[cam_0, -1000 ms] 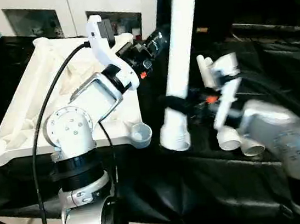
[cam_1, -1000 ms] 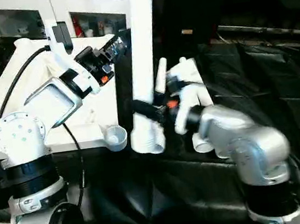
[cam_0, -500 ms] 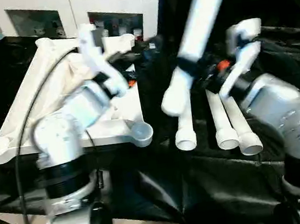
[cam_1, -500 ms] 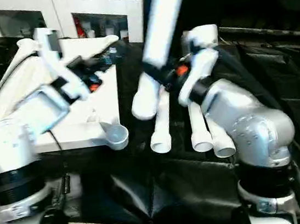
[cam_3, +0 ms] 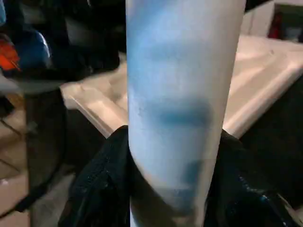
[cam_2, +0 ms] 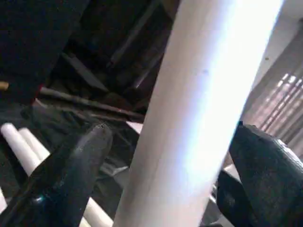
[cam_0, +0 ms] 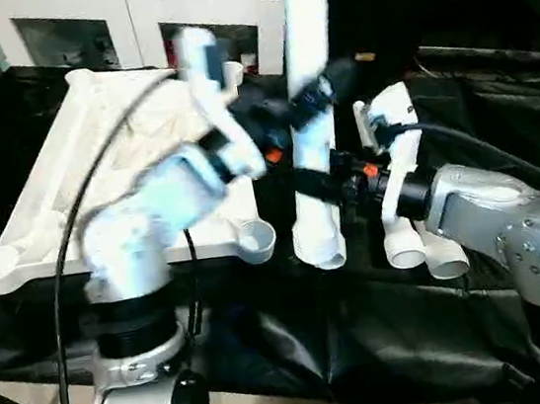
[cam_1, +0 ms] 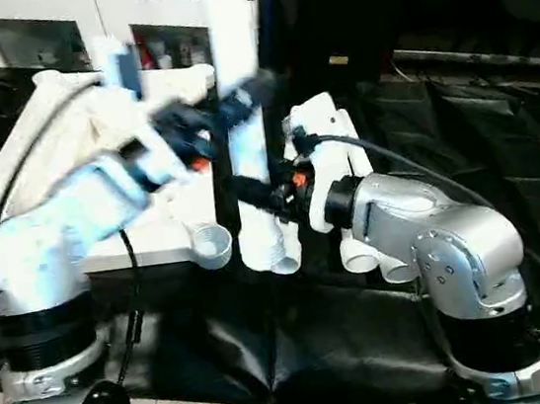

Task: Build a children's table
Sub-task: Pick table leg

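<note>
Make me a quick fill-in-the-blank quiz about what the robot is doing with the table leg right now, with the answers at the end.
1. The right gripper is shut on a white leg held nearly ____.
2. The left gripper's fingers stand on either side of that leg, not yet ____ on it.
3. The tabletop lies with its ribbed underside facing ____.
4. The spare legs lie on a ____ cloth.

Answers: upright; closed; up; black

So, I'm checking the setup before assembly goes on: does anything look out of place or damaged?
Nothing looks damaged. The table top lies ribbed side up with its corner sockets empty. The right gripper holds one leg upright off the black cloth, the left gripper around it higher up. The spare legs lie side by side.
</note>
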`<state>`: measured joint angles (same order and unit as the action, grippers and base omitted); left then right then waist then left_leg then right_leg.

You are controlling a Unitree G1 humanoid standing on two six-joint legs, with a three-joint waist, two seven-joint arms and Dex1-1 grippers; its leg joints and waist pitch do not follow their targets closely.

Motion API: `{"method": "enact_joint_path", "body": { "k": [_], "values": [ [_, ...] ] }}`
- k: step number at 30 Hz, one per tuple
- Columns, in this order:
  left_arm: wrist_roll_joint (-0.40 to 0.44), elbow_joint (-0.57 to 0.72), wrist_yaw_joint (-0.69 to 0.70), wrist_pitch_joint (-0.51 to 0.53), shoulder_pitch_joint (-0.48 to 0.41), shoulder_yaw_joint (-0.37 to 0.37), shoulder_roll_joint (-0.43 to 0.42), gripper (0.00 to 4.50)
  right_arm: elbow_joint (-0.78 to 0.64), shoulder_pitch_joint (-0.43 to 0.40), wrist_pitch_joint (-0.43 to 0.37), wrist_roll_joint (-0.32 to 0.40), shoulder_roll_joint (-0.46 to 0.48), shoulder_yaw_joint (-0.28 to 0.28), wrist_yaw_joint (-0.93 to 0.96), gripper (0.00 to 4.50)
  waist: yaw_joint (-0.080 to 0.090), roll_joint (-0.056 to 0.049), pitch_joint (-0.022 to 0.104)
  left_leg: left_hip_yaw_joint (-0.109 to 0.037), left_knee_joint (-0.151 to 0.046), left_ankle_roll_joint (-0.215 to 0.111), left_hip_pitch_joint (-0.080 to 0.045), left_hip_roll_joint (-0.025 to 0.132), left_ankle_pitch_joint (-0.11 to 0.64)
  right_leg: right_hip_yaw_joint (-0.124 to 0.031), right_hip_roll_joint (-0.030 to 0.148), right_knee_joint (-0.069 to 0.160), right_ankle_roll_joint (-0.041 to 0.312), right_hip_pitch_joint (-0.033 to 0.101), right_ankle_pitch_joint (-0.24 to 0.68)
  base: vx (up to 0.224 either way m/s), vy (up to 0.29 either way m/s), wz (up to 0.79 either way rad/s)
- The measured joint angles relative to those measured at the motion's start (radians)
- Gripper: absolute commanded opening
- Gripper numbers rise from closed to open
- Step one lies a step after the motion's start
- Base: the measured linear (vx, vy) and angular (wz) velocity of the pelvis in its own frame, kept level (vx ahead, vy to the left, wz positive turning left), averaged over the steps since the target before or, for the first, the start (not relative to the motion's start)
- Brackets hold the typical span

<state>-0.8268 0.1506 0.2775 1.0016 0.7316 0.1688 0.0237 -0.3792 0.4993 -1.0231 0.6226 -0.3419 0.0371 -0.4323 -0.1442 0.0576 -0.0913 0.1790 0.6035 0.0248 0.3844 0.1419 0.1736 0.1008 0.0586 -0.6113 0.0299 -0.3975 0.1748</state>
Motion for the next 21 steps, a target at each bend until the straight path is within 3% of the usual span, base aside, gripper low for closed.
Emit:
{"method": "enact_joint_path", "body": {
  "k": [5, 8, 12, 14, 17, 19, 21],
  "values": [
    [0.013, -0.012, -0.093, -0.007, 0.012, 0.006, 0.051, 4.08, 0.003, 0.004, -0.010, -0.044, 0.001, 0.036, 0.051, 1.82, 0.001, 0.000, 0.000, 0.000, 0.001, 0.000, 0.000, 0.000, 0.000, 0.000, 0.000, 0.000, 0.000, 0.000, 0.000, 0.000, 0.000, 0.00],
    [0.060, -0.046, -0.197, -0.028, 0.042, 0.014, 0.077, 3.70, 0.036, 0.010, -0.011, -0.082, 0.027, 0.052, 0.104, 1.82, 0.001, 0.000, 0.000, 0.000, 0.001, 0.000, 0.000, 0.000, 0.000, 0.000, 0.000, 0.000, -0.001, 0.000, -0.001, 0.000, 0.000, 0.00],
    [0.157, -0.094, -0.329, -0.090, 0.056, 0.031, 0.102, 3.57, 0.060, 0.011, -0.012, -0.120, 0.105, 0.053, 0.184, 1.82, 0.005, 0.000, 0.000, 0.000, 0.001, 0.000, 0.000, 0.000, 0.000, 0.000, 0.000, 0.000, -0.001, 0.000, -0.001, 0.000, 0.000, 0.00],
    [0.176, -0.106, -0.355, -0.104, 0.056, 0.030, 0.104, 3.25, 0.072, 0.011, -0.012, -0.126, 0.123, 0.060, 0.207, 1.82, 0.003, 0.000, 0.000, 0.000, 0.001, 0.000, 0.001, 0.000, 0.000, 0.000, 0.000, 0.000, -0.001, 0.000, -0.001, 0.000, 0.000, 0.00],
    [0.206, -0.105, -0.387, -0.132, 0.056, 0.015, 0.105, 3.17, 0.080, 0.023, -0.012, -0.142, 0.147, 0.071, 0.234, 1.82, 0.003, 0.000, 0.000, -0.001, 0.001, 0.000, 0.001, 0.000, 0.000, 0.000, 0.000, 0.001, -0.001, -0.001, -0.001, 0.000, 0.000, 0.00],
    [0.226, -0.102, -0.402, -0.144, 0.056, 0.002, 0.105, 2.81, 0.081, 0.031, -0.012, -0.150, 0.154, 0.073, 0.245, 1.82, 0.002, 0.000, 0.000, -0.001, 0.001, 0.000, 0.002, 0.000, 0.000, 0.000, 0.000, 0.001, -0.001, -0.001, -0.001, 0.000, 0.000, 0.00],
    [0.243, -0.096, -0.416, -0.156, 0.056, -0.010, 0.104, 2.79, 0.083, 0.037, -0.012, -0.153, 0.160, 0.076, 0.252, 1.82, 0.001, 0.000, 0.000, -0.001, 0.001, 0.000, 0.002, 0.000, 0.000, 0.000, 0.000, 0.001, -0.001, 0.000, -0.001, 0.000, 0.000, 0.00]
  ]
}}
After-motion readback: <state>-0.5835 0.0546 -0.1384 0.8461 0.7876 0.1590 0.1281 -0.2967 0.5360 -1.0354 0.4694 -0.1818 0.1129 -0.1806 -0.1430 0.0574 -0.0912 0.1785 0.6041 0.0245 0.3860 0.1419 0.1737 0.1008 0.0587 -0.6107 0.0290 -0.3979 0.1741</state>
